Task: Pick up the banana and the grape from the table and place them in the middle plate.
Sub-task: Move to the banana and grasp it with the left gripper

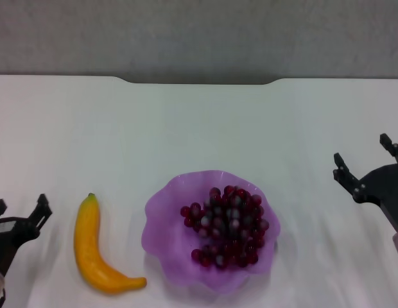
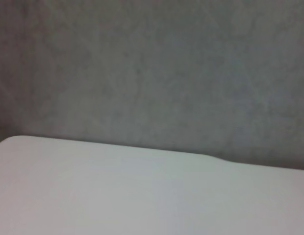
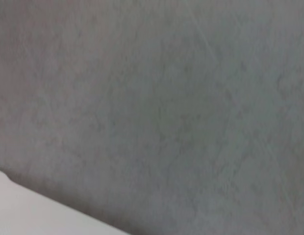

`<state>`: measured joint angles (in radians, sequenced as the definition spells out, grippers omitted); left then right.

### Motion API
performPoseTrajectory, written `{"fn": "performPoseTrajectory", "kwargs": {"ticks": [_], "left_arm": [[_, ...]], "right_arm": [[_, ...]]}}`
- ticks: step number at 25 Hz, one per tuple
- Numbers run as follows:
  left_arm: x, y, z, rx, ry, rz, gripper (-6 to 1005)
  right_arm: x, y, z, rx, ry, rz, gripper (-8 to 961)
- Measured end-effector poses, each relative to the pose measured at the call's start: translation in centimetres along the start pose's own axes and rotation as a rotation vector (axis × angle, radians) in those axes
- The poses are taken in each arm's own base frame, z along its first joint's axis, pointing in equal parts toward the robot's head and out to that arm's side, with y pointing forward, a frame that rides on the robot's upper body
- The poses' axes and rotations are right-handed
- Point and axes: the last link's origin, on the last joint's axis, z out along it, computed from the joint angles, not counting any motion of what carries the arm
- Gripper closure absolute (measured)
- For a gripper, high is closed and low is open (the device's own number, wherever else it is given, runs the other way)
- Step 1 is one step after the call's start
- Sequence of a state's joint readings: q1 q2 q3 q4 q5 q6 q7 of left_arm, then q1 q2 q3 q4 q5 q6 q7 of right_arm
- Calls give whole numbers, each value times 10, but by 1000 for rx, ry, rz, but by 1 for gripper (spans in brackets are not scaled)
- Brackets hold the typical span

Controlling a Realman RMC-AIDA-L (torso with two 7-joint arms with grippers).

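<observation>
The grape (image 1: pixel 226 225), a dark red-purple bunch, lies inside the middle plate (image 1: pixel 162 226), a translucent purple bowl with a wavy rim at the table's front centre. The banana (image 1: pixel 94 247), yellow-orange with a green stem tip, lies on the white table (image 1: pixel 186 128) just left of the plate. My left gripper (image 1: pixel 20 208) is open and empty at the front left edge, left of the banana. My right gripper (image 1: pixel 366 157) is open and empty at the right edge, right of the plate and raised. Both wrist views show only table and wall.
The table's far edge has a notch (image 1: pixel 199 81) against the grey wall (image 1: pixel 199 32). The left wrist view shows the table edge (image 2: pixel 142 147) and the wall (image 2: pixel 152 63); the right wrist view shows mostly wall (image 3: pixel 152 98).
</observation>
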<state>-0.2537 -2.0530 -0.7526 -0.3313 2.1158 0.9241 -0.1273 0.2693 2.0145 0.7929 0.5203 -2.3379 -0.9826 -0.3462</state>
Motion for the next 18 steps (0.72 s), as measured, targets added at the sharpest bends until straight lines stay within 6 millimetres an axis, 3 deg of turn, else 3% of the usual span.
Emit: {"fn": "performPoseTrajectory", "kwargs": {"ticks": [10, 18], "left_arm": [[26, 34, 2, -127, 90, 15, 108], [73, 58, 17, -133, -32, 87, 108]], "right_arm": [[24, 1, -3, -60, 118, -7, 49], [27, 4, 1, -78, 151, -10, 49]]}}
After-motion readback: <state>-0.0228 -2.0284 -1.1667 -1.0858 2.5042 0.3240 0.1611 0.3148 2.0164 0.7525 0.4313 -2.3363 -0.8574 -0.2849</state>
